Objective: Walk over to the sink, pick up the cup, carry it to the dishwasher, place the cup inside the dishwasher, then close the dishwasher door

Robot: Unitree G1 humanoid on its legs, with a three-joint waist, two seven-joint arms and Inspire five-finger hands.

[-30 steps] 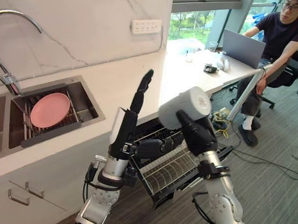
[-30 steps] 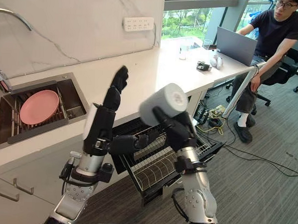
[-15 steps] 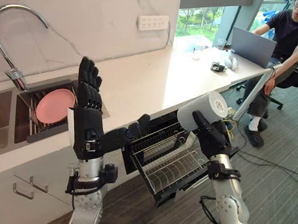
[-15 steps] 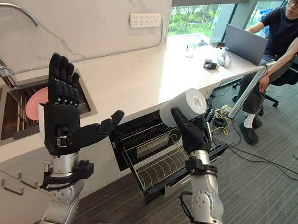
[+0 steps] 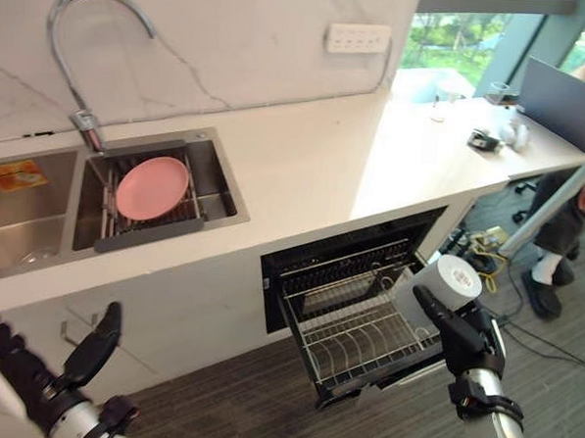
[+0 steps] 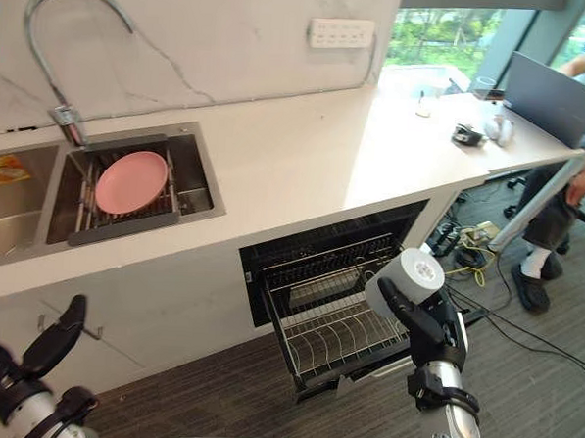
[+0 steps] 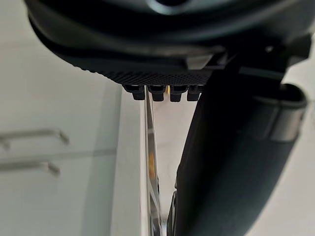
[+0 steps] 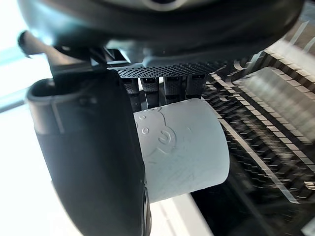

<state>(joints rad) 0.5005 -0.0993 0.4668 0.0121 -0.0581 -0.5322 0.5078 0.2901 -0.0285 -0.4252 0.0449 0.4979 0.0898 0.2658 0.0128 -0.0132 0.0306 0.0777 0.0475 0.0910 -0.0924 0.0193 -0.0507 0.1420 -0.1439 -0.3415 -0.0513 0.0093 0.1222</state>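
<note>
Gripped cup [image 5: 449, 284] in curled right hand [image 5: 466, 333], at three o'clock of pulled-out dishwasher rack [image 5: 360, 330]. Hung left hand [image 5: 31, 384] spread, empty. Pickup and carry judged done; placing, door-closing remained.

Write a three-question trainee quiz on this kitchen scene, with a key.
1. True or false: the right hand is curled round the cup.
2. What lies in the sink? A) a pink plate B) a frying pan C) a glass bowl
3. Fill in: the dishwasher rack is pulled ____.
Key: 1 true; 2 A; 3 out.
</note>
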